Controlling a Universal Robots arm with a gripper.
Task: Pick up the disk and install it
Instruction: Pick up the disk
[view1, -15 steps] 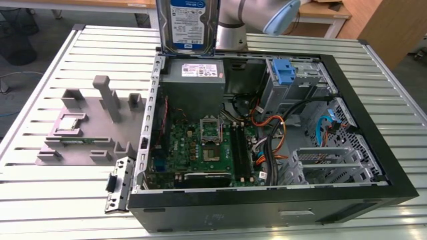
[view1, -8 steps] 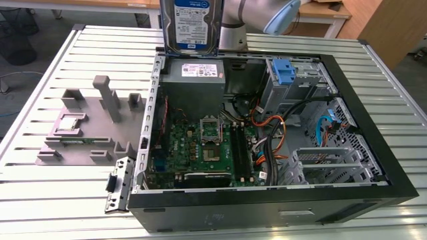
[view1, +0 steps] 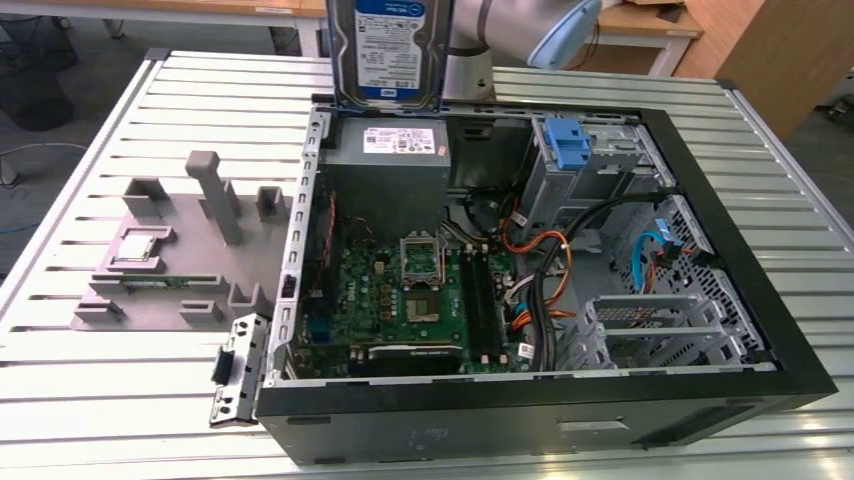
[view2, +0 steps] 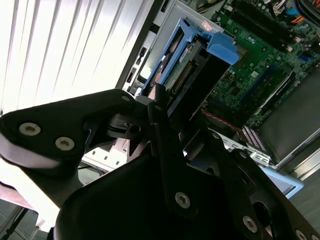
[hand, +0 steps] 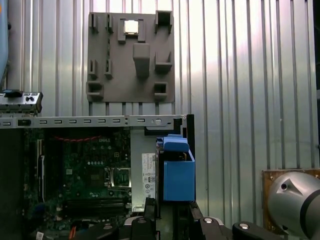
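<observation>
One disk (view1: 390, 50) stands upright over the computer case (view1: 754, 300), above the counter (view1: 94, 110). The gripper (view2: 182, 117) clamps its edge, probably so it clears the case wall

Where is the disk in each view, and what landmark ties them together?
Exterior view: the disk stands upright at the top edge, above the power supply.
Second wrist view: the disk hangs over the motherboard.
First wrist view: the disk, edge-on, beside the power supply.
Shared landmark: the motherboard.

Upright disk (view1: 392, 50) over open computer case (view1: 534, 425)
</observation>
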